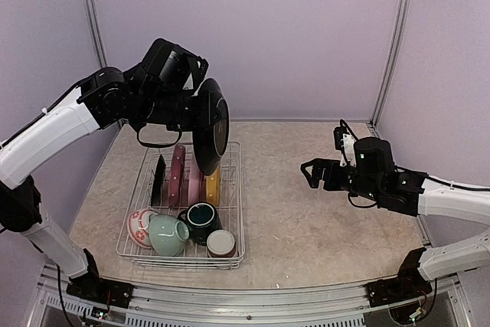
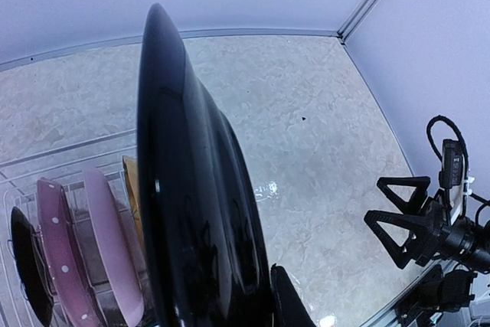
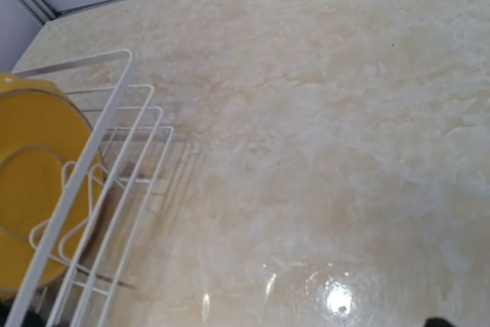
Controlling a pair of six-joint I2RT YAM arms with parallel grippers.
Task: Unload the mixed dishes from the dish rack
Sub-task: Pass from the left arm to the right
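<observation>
My left gripper (image 1: 202, 112) is shut on the rim of a large black plate (image 1: 212, 137), which hangs on edge above the far half of the dish rack (image 1: 239, 212). In the left wrist view this plate (image 2: 191, 204) fills the middle, with one dark finger (image 2: 289, 302) pressed against its right face. Upright in the rack stand another black plate (image 1: 158, 181), two pink plates (image 1: 178, 174) and a yellow plate (image 1: 213, 186). At the near end lie a red-patterned white bowl (image 1: 139, 227), a pale-green cup (image 1: 168, 233), a teal cup (image 1: 201, 219) and a brown-white cup (image 1: 221, 243). My right gripper (image 1: 315, 174) stays open above the table, right of the rack.
The right wrist view shows the rack's white wire side (image 3: 99, 135) with the yellow plate (image 3: 34, 181) behind it, and beige marbled tabletop (image 3: 321, 128) beyond. Purple walls close in the back and both sides. Bare tabletop (image 1: 291, 220) lies between the rack and my right arm.
</observation>
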